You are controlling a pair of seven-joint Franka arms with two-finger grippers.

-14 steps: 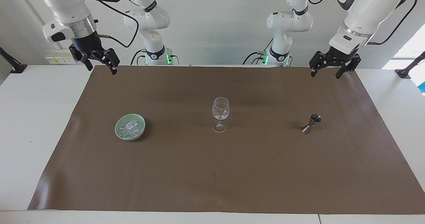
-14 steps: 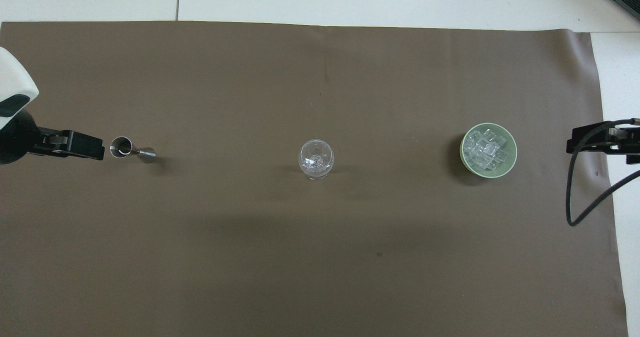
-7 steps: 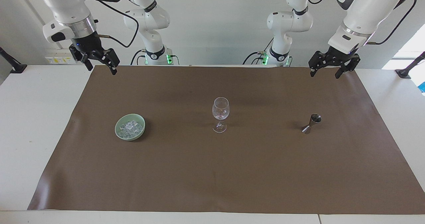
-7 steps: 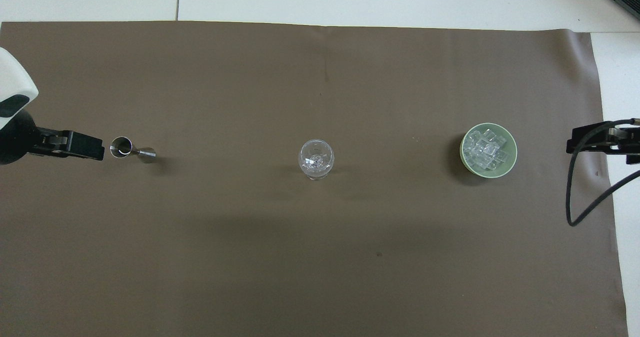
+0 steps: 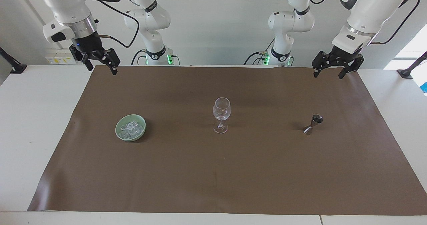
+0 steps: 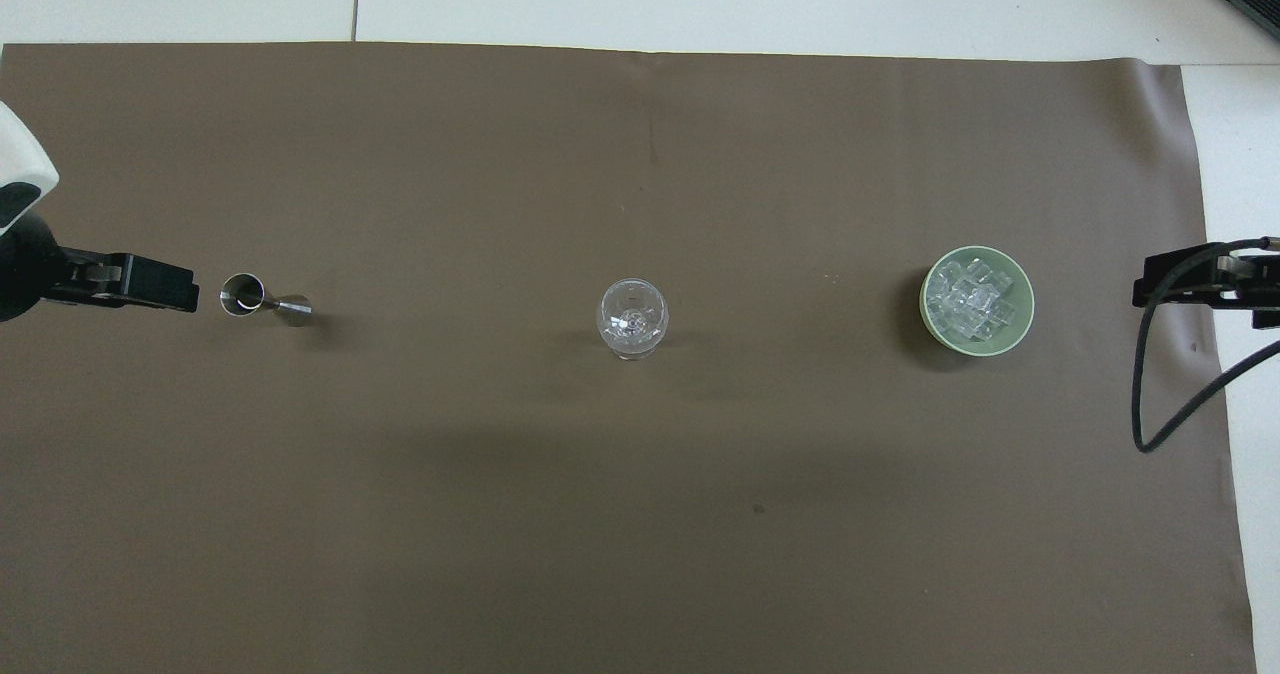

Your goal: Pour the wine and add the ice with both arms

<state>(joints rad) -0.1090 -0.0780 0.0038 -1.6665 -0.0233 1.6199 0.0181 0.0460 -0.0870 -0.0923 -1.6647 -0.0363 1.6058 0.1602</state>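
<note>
Two grippers, left (image 5: 328,73) and right (image 5: 100,67), jaws wide, empty, hover over the surface's robot-side corners. Ice (image 5: 131,128) in green bowl (image 5: 120,134); jigger (image 5: 313,124) at left, wine glass (image 5: 221,114) mid-surface. Left should descend squarely, gripping the jigger's waist.

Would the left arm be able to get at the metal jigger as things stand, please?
Probably yes. The left gripper hangs open over the mat's edge at its own end, and the jigger stands alone there, well apart from the wine glass.

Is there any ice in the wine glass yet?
No: the wine glass stands empty mid-mat, and the ice is all in the green bowl.
</note>
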